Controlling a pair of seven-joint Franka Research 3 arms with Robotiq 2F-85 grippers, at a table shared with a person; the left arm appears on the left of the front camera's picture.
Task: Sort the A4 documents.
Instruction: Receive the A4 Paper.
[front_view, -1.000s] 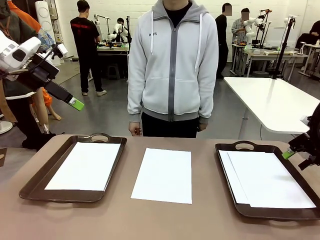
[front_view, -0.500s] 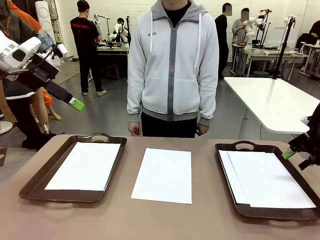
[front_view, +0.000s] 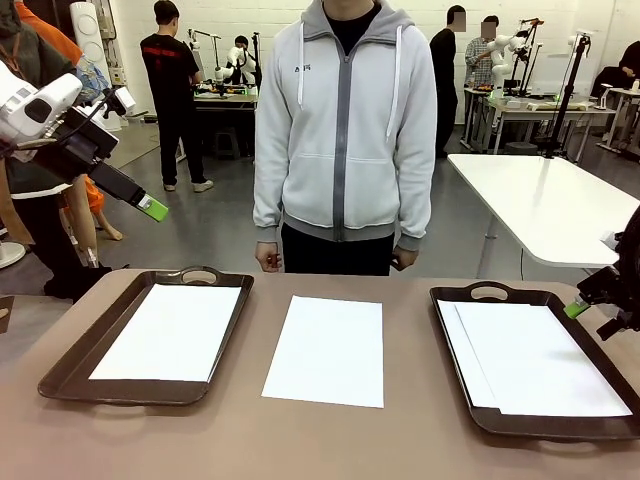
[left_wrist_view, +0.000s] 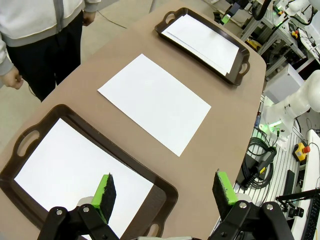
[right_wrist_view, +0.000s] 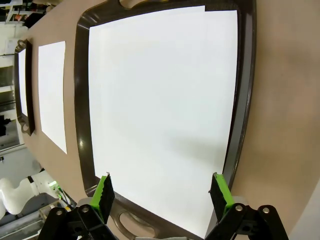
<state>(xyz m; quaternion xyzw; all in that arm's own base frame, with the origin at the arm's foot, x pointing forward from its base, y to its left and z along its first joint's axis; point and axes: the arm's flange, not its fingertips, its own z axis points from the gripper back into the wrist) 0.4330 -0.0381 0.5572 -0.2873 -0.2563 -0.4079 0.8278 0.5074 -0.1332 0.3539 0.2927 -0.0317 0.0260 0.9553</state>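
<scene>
Looks mostly sorted: A4 sheets already sit in the left tray (front_view: 62, 372) and right tray (front_view: 455, 385), but one A4 sheet (front_view: 326, 349) lies loose on the worktop (front_view: 400, 440) between them. Left gripper (left_wrist_view: 165, 189) and right gripper (right_wrist_view: 162, 193) both hover with fingers spread wide, holding nothing.

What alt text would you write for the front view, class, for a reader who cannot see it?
A loose white sheet lies on a brown table between two dark trays, the left tray and right tray, each holding paper. A person in a grey hoodie stands behind; the left claw hangs open above the left tray.
</scene>
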